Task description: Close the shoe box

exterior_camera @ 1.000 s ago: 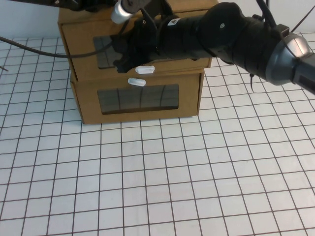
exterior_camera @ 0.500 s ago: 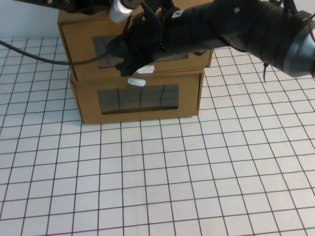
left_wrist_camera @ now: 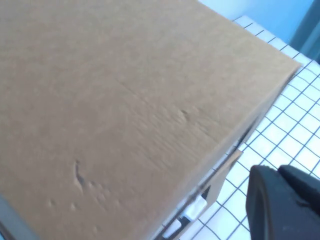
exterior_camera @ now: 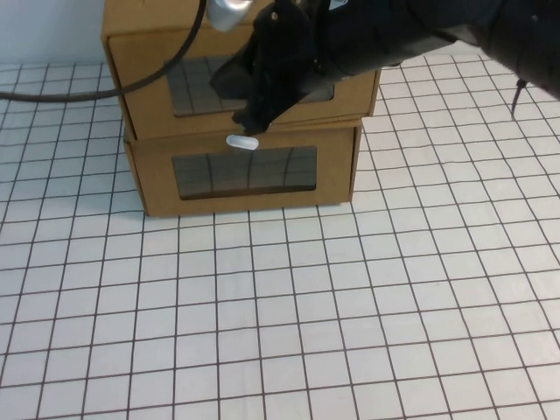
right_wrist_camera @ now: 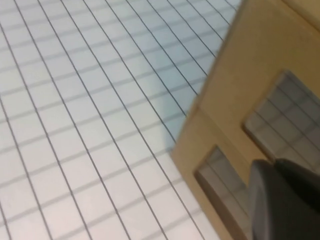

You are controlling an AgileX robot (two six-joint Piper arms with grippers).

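Observation:
The shoe box (exterior_camera: pixel 149 87) is the upper of two stacked brown cardboard boxes at the back of the table, with a clear window (exterior_camera: pixel 188 87) in its front. My right gripper (exterior_camera: pixel 254 118) presses against that front from the right and hides its pull tab. In the right wrist view its dark fingers (right_wrist_camera: pixel 270 200) lie together against the windowed cardboard. My left gripper (left_wrist_camera: pixel 272 172) hovers shut beside the box's top front corner, over its flat lid (left_wrist_camera: pixel 125 100), holding nothing. From that view the drawer front stands slightly out from the shell.
The lower cardboard box (exterior_camera: pixel 157 188) carries the shoe box and has its white tab (exterior_camera: pixel 242 142) above its window. A black cable (exterior_camera: pixel 105 87) runs in from the left across the upper box. The white gridded table (exterior_camera: pixel 350 306) stretches in front.
My right arm has swung up and toward the back, and its gripper now covers the upper box's white tab. The upper drawer front sits a little farther back.

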